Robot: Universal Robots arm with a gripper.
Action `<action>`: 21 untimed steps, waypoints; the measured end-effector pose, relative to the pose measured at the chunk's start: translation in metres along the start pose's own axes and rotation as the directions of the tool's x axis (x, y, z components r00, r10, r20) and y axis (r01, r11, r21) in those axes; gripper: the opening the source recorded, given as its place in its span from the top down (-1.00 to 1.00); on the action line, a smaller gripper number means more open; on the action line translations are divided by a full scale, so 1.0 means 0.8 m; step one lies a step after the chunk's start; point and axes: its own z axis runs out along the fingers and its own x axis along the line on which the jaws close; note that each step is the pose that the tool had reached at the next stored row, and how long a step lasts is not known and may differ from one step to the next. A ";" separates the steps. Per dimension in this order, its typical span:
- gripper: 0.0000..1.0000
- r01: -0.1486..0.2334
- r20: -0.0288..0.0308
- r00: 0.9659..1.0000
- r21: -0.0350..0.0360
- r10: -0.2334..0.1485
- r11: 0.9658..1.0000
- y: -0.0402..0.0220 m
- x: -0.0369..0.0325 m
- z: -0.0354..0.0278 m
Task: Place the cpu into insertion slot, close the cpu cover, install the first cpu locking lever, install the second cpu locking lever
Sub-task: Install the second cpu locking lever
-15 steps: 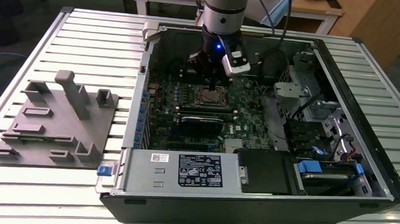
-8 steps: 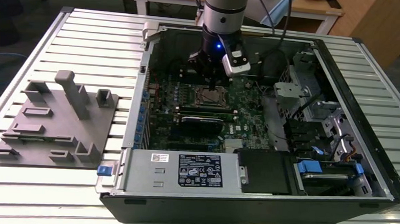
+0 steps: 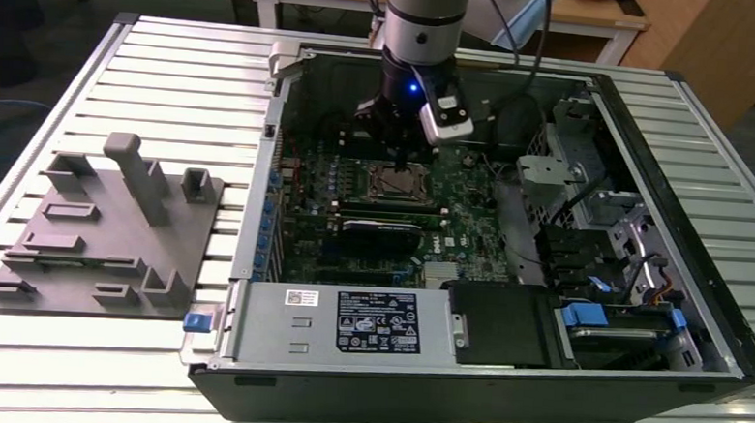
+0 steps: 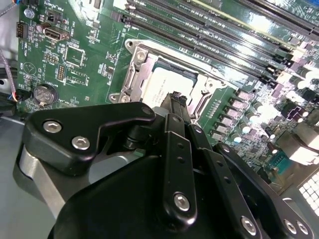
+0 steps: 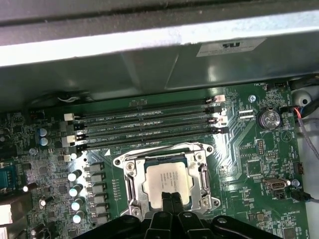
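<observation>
The pincer (image 5: pixel 171 198) stands over the insertion slot (image 5: pixel 165 181) of the green motherboard (image 5: pixel 249 154), its two black fingers (image 5: pixel 165 200) pressed together, tip against tip, with nothing gripped between them. Directly beneath the fingertips lies the cpu (image 5: pixel 166 183), its pale silver top seated flat within the socket; the tips sit at the chip's near edge, though contact cannot be judged. Around the chip, framing it on all sides, lies the cpu cover (image 5: pixel 133 183), down flat over the socket. Beyond the socket from the pincer run the long dark memory slots (image 5: pixel 144 124). In the second wrist view the closed fingers (image 4: pixel 178 107) overlap the cpu (image 4: pixel 162 89). In the exterior view the pincer (image 3: pixel 398 160) hangs inside the open computer case (image 3: pixel 638 186), just above the socket (image 3: pixel 396 181).
</observation>
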 end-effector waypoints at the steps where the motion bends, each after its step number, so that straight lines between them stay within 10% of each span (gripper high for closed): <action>1: 0.79 0.000 0.000 1.000 0.000 0.000 1.000 -0.0010 -0.0002 0.0000; 21: 0.79 0.000 0.000 1.000 0.000 0.000 1.000 -0.0091 -0.0026 -0.0017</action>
